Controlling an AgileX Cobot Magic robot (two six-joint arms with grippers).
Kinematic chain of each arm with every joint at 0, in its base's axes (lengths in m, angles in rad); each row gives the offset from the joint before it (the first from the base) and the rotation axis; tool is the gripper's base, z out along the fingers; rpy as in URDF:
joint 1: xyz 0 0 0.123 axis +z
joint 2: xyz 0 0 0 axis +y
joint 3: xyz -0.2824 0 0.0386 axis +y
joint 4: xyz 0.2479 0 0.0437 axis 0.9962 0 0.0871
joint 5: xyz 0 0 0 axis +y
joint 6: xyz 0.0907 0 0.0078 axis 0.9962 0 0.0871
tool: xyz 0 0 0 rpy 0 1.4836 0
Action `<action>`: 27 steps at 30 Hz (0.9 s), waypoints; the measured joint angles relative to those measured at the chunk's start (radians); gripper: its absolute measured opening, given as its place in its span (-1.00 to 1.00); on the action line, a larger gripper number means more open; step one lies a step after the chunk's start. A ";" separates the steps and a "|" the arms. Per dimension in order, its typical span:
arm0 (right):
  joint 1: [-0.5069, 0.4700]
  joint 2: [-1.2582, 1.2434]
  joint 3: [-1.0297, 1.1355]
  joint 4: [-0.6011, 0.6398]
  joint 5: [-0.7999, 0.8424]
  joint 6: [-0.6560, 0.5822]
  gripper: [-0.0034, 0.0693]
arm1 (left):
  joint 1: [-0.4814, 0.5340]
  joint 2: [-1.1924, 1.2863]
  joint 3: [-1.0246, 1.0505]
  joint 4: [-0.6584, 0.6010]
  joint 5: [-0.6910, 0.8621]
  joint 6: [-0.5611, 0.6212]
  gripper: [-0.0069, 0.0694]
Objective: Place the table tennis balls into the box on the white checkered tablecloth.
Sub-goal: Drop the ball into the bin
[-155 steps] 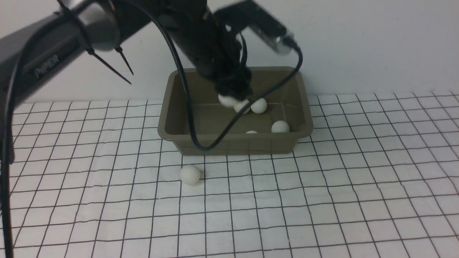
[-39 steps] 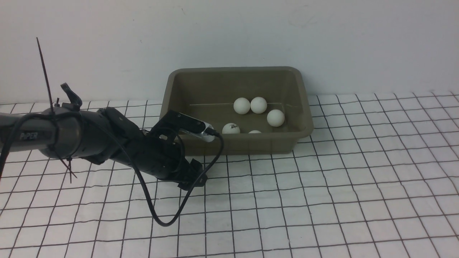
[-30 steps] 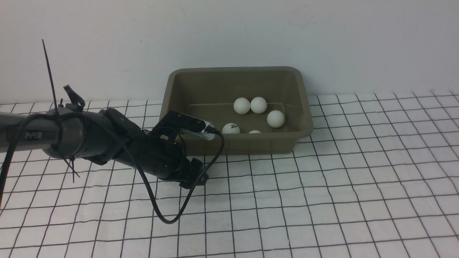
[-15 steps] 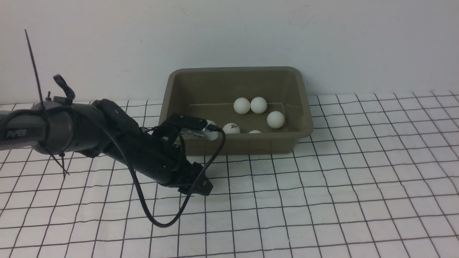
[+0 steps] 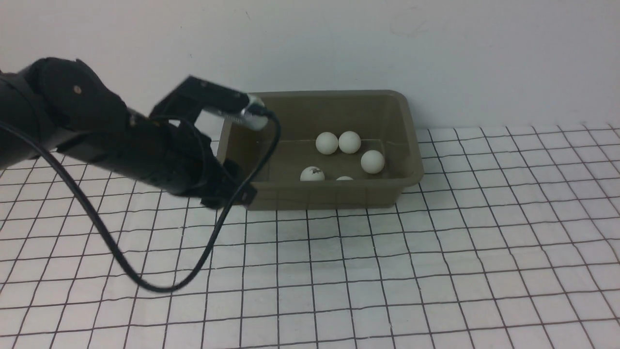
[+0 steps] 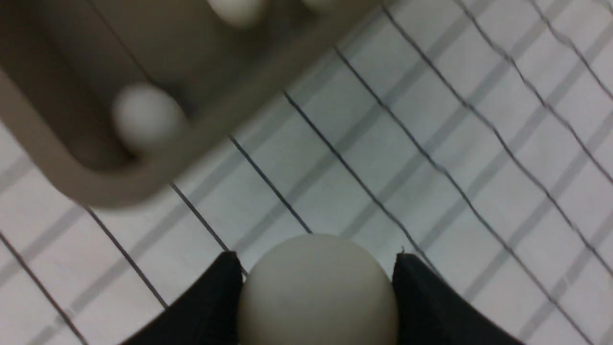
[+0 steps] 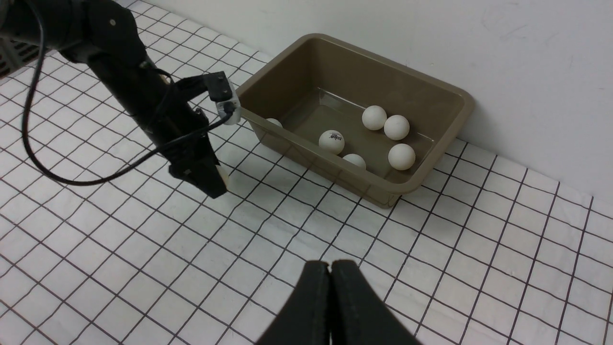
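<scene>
Table tennis balls point(image 7: 374, 117): six lie in the box point(image 5: 334, 194), far on the tablecloth point(image 5: 436, 266); seventh ball point(image 6: 318, 297), clamped in the left gripper point(image 6: 316, 261) by the box's near-left corner, not yet dropped in; right gripper point(image 7: 330, 268) shut, empty.

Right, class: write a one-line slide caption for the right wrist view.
Left gripper grips one table tennis ball beside the box, which holds six more.

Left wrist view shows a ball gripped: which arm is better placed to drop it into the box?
Left. The left hand is shut on a ball just outside the box at its near corner; the right hand is shut, empty and well back from the box.
</scene>
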 joint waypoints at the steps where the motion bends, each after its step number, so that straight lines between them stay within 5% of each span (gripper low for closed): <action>1: 0.000 0.000 0.000 0.000 0.000 0.000 -0.95 | 0.000 0.005 -0.027 -0.003 -0.053 -0.008 0.11; 8: 0.000 0.000 0.000 0.000 0.000 0.000 -0.95 | 0.002 0.216 -0.258 0.038 -0.110 -0.079 0.11; 17: 0.000 0.000 0.000 0.001 0.001 0.000 -0.95 | 0.002 0.541 -0.618 0.062 0.081 -0.076 0.11; 27: 0.000 0.000 0.000 0.001 0.008 0.000 -0.95 | 0.002 0.624 -0.719 0.035 0.146 0.125 0.14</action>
